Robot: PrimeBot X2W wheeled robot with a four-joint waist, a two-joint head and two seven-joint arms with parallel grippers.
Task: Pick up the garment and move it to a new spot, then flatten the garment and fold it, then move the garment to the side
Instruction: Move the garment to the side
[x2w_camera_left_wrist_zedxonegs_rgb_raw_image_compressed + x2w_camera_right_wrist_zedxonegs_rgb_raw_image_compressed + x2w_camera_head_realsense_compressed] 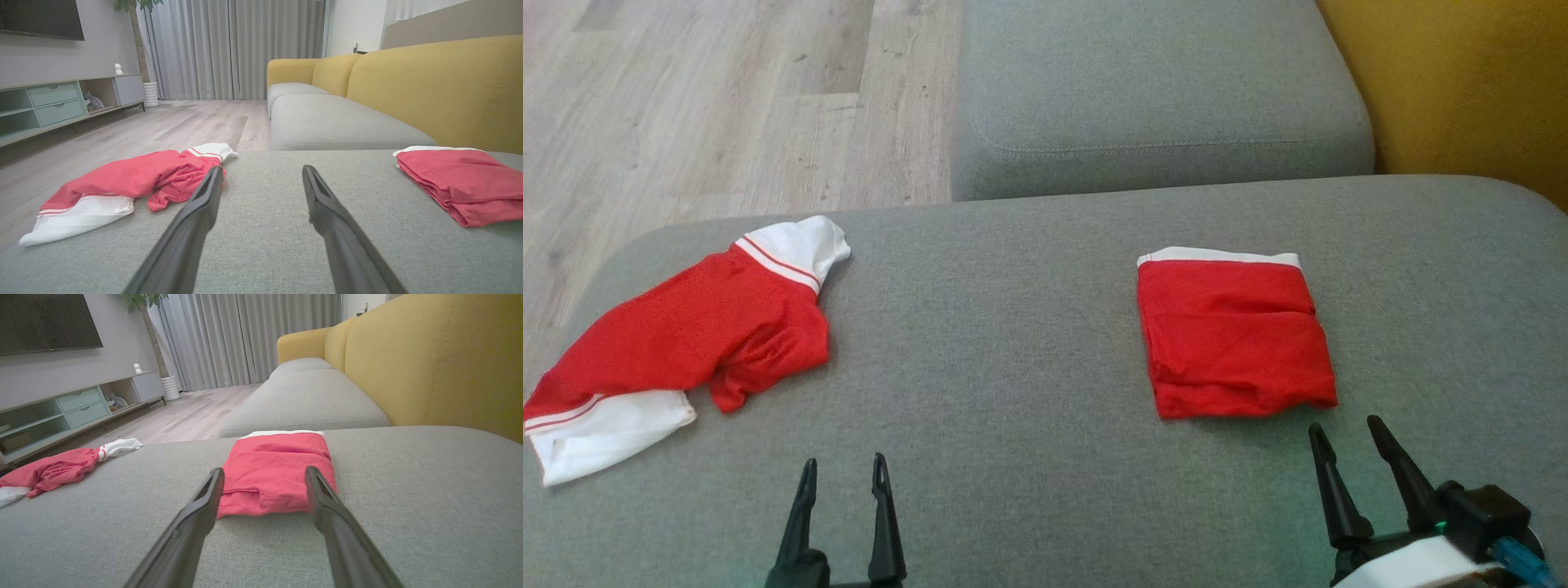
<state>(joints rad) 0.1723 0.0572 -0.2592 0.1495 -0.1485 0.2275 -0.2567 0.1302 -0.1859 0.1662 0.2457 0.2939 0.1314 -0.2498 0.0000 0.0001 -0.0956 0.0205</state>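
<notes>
Pincers: left pincer (pixel 844 465) and right pincer (pixel 1343 426) both released, gripping nothing, low above grey woven sofa seat (pixel 1013 343). Judging one round done: neat, folded red mesh garment with white band (pixel 1233 335) just ahead of right fingers. Yet to lift, flatten, fold: crumpled red-and-white garment (pixel 703 327) at left edge, seemingly thin, limp jersey.

Grey sofa seat (pixel 1029 392), second grey cushion (pixel 1160 90) behind it; yellow backrest (pixel 1462 82); wood floor (pixel 686 106); wall TV (pixel 41 322); pale green cabinet (pixel 77 408) below it; grey curtains (pixel 233 49); potted plant (pixel 150 93) beside the cabinet.
</notes>
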